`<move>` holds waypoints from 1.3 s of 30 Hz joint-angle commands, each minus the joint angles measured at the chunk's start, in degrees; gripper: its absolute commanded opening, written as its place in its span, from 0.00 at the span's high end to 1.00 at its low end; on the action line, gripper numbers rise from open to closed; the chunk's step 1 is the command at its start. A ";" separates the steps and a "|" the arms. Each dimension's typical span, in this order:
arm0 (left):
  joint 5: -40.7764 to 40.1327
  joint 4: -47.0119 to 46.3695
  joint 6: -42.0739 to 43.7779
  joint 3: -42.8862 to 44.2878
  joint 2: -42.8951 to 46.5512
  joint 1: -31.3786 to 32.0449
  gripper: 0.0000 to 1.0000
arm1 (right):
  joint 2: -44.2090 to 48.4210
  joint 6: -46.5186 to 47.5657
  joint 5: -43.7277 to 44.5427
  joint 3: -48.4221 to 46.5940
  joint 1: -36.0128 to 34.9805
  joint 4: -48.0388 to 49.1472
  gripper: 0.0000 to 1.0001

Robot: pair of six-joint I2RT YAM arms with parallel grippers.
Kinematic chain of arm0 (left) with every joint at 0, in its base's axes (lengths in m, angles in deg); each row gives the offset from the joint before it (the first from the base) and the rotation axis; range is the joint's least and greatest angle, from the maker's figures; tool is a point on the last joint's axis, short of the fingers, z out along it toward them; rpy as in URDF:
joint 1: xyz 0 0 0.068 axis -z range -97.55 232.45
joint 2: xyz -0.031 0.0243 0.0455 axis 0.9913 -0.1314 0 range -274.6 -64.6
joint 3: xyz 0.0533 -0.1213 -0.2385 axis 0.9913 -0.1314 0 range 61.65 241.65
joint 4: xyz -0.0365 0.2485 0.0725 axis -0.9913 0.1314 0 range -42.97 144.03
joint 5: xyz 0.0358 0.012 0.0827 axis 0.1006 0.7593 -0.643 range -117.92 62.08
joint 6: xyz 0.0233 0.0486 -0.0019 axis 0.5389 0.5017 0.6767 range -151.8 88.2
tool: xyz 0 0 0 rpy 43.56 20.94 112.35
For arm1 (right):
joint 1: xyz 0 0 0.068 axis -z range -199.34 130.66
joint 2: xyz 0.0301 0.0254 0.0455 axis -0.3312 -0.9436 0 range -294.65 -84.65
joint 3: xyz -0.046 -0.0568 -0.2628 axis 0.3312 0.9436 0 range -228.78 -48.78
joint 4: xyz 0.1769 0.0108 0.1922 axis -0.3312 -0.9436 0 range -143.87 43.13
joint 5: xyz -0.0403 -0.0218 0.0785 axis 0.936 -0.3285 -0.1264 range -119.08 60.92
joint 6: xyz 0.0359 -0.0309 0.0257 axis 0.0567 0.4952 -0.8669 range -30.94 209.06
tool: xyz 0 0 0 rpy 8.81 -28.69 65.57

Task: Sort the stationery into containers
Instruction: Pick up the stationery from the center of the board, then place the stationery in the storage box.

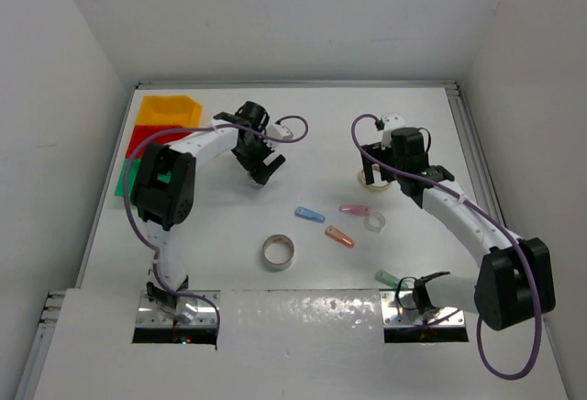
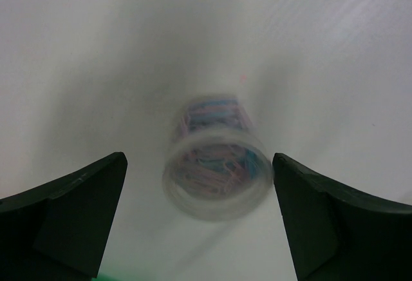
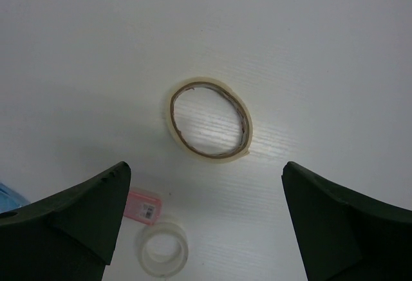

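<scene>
My left gripper (image 1: 261, 172) is open and hovers over a tiny clear round pot (image 2: 215, 171) holding coloured paper clips. The pot sits blurred between the two fingers (image 2: 77, 210) and is hidden in the top view. My right gripper (image 1: 377, 182) is open above a beige tape ring (image 3: 209, 120), which lies flat ahead of its fingertips (image 3: 84, 210). A clear tape ring (image 1: 374, 222), a pink capsule (image 1: 354, 209), a blue capsule (image 1: 309, 214), an orange capsule (image 1: 339, 237) and a grey tape ring (image 1: 278, 251) lie mid-table. The yellow-orange bin (image 1: 171, 106), red bin (image 1: 147, 138) and green bin (image 1: 127, 178) stand at the far left.
A small green piece (image 1: 387, 278) lies by the right arm's base. The clear tape ring (image 3: 164, 249) and pink capsule (image 3: 143, 205) also show in the right wrist view, near its left finger. Raised rails edge the table at the back and right.
</scene>
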State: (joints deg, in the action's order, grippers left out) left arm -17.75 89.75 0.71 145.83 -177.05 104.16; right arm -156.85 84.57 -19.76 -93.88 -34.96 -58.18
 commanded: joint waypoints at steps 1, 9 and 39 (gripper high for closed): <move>-0.51 1.39 -4.65 3.35 -4.88 -1.94 0.08 | 1.27 0.36 -0.27 -0.16 -1.25 -0.38 0.01; -0.16 -1.59 -3.24 -2.09 -1.29 1.75 0.21 | 2.77 0.71 0.79 1.24 -1.70 0.85 0.01; -7.63 -1.67 -17.84 45.46 -19.91 -33.75 1.00 | -9.97 -2.54 -2.73 -7.10 -5.48 2.88 0.01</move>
State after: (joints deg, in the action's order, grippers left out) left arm -24.72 92.66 -17.12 190.00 -197.18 71.10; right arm -166.14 82.90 -21.81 -98.10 -39.83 -55.78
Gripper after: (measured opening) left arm 0.573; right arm 0.985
